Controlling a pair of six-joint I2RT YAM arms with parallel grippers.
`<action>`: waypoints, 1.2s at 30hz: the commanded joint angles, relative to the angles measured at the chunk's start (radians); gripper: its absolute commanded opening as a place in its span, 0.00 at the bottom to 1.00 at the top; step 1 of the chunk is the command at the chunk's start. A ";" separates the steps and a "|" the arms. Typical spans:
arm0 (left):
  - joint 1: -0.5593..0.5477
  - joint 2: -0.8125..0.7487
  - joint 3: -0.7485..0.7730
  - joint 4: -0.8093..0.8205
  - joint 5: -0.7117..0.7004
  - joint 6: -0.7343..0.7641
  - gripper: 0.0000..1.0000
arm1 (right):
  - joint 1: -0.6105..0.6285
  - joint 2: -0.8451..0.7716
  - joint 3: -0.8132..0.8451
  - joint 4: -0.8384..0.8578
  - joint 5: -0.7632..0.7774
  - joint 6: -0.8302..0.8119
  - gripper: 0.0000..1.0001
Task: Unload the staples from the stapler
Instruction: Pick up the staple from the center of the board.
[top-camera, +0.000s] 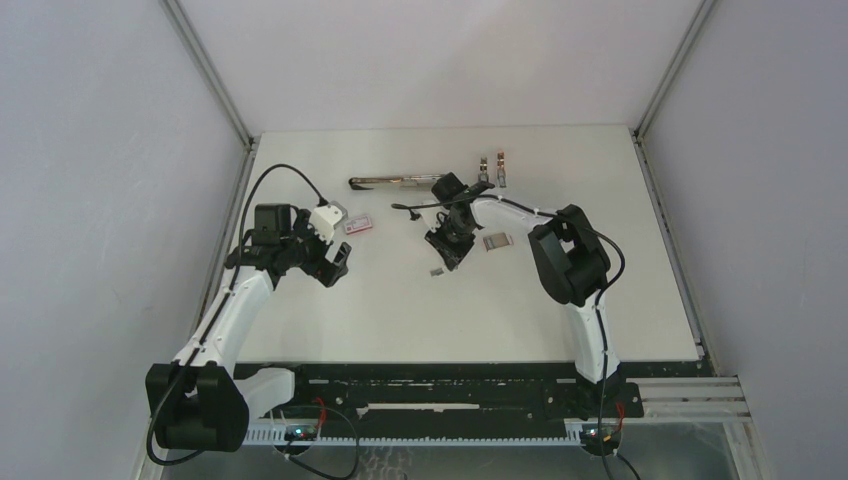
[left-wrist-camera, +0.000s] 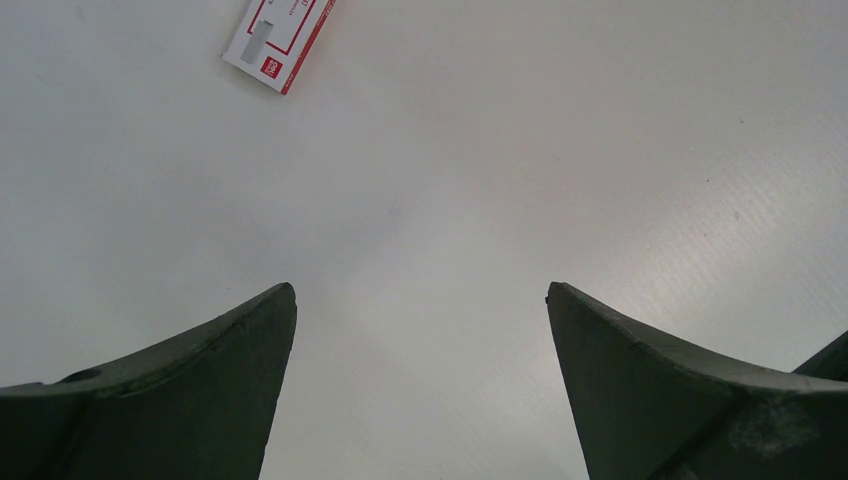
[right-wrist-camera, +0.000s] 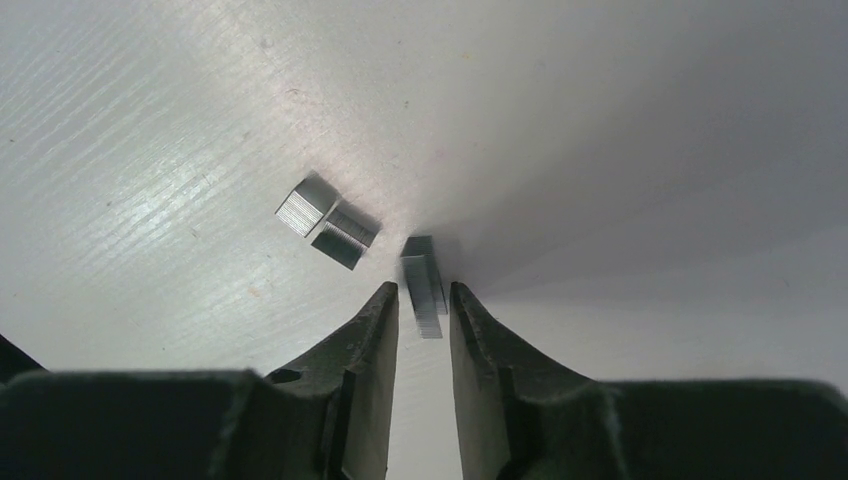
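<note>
The stapler (top-camera: 395, 182), silver with a black end, lies at the back of the table behind my right wrist. My right gripper (top-camera: 445, 248) points down at the table. In the right wrist view its jaws (right-wrist-camera: 421, 290) stand a narrow gap apart around a short strip of staples (right-wrist-camera: 425, 290), with a sliver of space on each side. Two more staple strips (right-wrist-camera: 305, 208) (right-wrist-camera: 348, 237) lie on the table just left of the fingertips. An open box of staples lies right of that gripper. My left gripper (top-camera: 335, 262) (left-wrist-camera: 420, 295) is wide open and empty over bare table.
A small pink-and-white box (top-camera: 358, 224) (left-wrist-camera: 280, 40) lies just beyond the left gripper. Two short pinkish-grey clip-like pieces (top-camera: 492, 170) stand at the back, right of the stapler. The white table (top-camera: 600, 200) has grey walls at the left, right and back.
</note>
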 joint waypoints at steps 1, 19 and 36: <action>0.009 -0.007 0.001 0.011 0.019 0.011 1.00 | 0.009 -0.037 -0.022 0.015 0.025 0.003 0.24; 0.009 -0.010 0.000 0.010 0.019 0.011 1.00 | -0.019 -0.064 0.012 -0.004 -0.010 0.016 0.25; 0.009 -0.009 0.002 0.008 0.020 0.011 1.00 | -0.075 -0.064 0.020 -0.025 -0.090 0.025 0.23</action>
